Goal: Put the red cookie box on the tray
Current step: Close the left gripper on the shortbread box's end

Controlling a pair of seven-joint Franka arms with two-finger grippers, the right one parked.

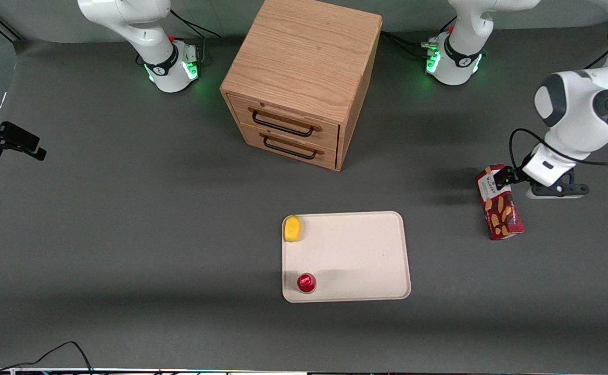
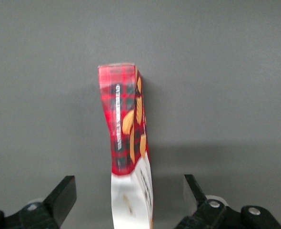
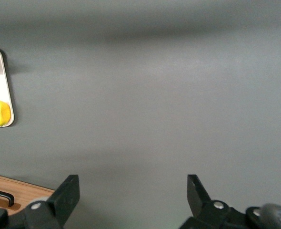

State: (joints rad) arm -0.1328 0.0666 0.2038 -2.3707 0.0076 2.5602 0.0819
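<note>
The gripper [image 2: 128, 198] is at the working arm's end of the table, above the white-label end of the red cookie box [image 1: 499, 209]. Its two black fingers [image 2: 62, 195] are spread wide apart, both still well above the box, and there is a gap between each finger and the box, so they are not squeezing it. In the left wrist view the red cookie box [image 2: 126, 143] stands on its thin edge below the fingers (you can see the red check pattern and the tan biscuit pictures on it). In the front view the box lies on the dark grey table [image 1: 127, 234], with its white end farther from the front camera and its other end pointing nearer. The tray [image 1: 356, 255] is well apart from the box, toward the middle of the table. It is flat and cream-white with round corners. A small yellow thing [image 1: 292, 228] that looks like a lemon sits in one corner of the tray, and a small round red cup [image 1: 306, 283] sits in the corner nearer the front camera, on the same short side. A wooden drawer cabinet [image 1: 304, 67] with two drawers and black handles stands farther from the front camera than the tray.
</note>
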